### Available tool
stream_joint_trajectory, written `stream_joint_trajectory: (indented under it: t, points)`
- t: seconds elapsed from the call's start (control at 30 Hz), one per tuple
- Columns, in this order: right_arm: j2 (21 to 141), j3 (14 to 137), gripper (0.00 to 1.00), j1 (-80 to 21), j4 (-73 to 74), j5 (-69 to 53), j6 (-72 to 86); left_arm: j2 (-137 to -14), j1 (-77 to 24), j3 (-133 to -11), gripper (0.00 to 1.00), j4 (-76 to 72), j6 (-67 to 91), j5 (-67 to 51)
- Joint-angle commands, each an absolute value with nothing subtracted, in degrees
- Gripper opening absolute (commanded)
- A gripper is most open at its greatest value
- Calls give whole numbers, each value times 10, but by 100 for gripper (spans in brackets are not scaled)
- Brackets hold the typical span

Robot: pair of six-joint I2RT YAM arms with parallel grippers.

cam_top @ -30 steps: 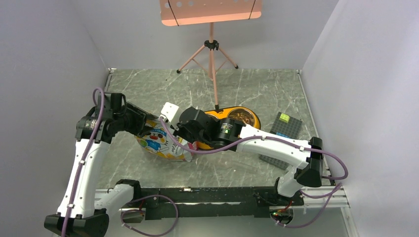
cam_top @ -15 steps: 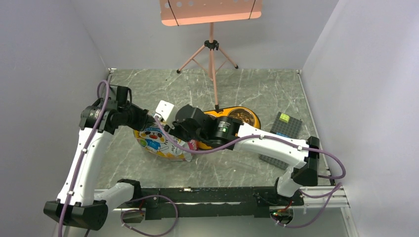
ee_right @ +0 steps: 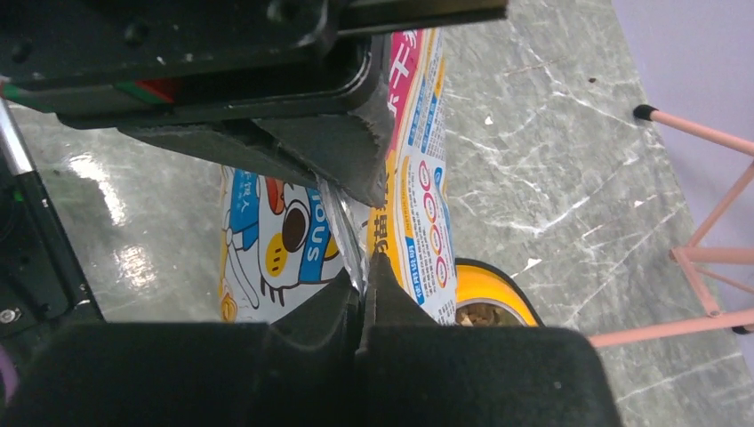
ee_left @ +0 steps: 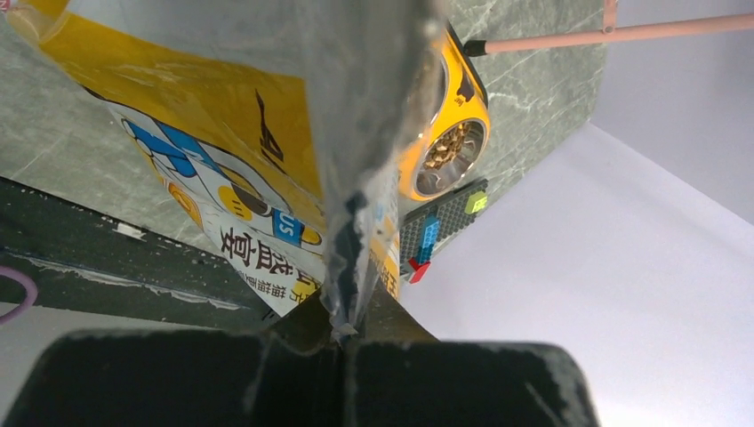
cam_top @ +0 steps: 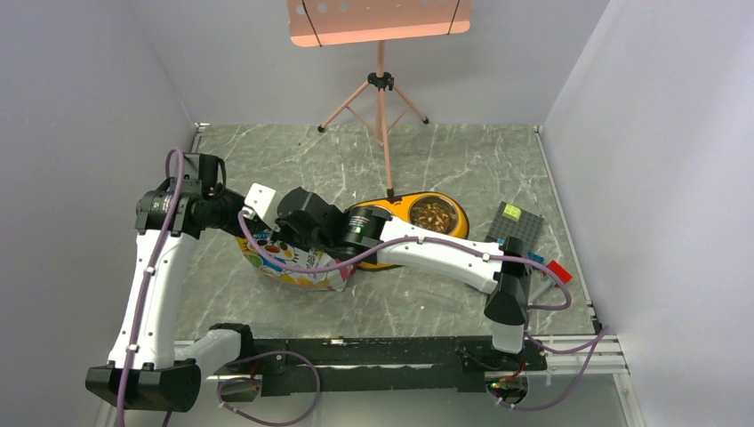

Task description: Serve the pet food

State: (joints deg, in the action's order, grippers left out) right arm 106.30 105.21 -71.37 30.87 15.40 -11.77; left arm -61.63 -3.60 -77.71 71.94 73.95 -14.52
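The pet food bag [cam_top: 298, 264], white and yellow with cartoon animals, lies on the grey table left of centre. My left gripper [cam_top: 235, 219] is shut on its clear top seam [ee_left: 348, 267], and the bag [ee_left: 222, 133] hangs away from the jaws. My right gripper [cam_top: 277, 233] is shut on the same seam [ee_right: 342, 233] close beside it, with the left fingers [ee_right: 347, 151] just across from mine. Brown kibble [cam_top: 434, 213] fills one steel bowl of the yellow feeder [cam_top: 396, 206], to the right of the bag. The kibble [ee_left: 449, 147] also shows past the bag.
A pink tripod stand [cam_top: 381, 89] rises at the back centre, one leg reaching near the feeder. A dark studded baseplate [cam_top: 514, 227] with a few coloured bricks lies at the right. Grey walls close in on both sides.
My left gripper has closed on the bag's top seam. My right gripper let go, moved left along the seam toward the left gripper and shut again. The right arm now stretches further left.
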Motion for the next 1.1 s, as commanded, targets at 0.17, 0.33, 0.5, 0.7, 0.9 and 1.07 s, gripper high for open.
stream_joint_trajectory:
  t: [0.17, 0.33, 0.5, 0.7, 0.9, 1.07]
  points:
    - [1005, 1036, 0, -695, 327, 44, -88, -588, 26, -804, 37, 663, 697, -78]
    - [996, 1046, 0, -693, 329, 21, -80, -598, 53, -786, 40, 642, 680, -67]
    - [997, 1052, 0, -694, 357, 40, -87, -608, 66, -793, 0, 618, 664, -53]
    - [955, 1000, 3, -692, 356, 123, -83, -664, 87, -928, 0, 734, 626, 20]
    - [937, 966, 14, -643, 366, 93, -80, -643, 99, -870, 0, 685, 661, -61]
    - [883, 903, 0, -620, 358, 33, -72, -653, 108, -890, 0, 702, 647, -42]
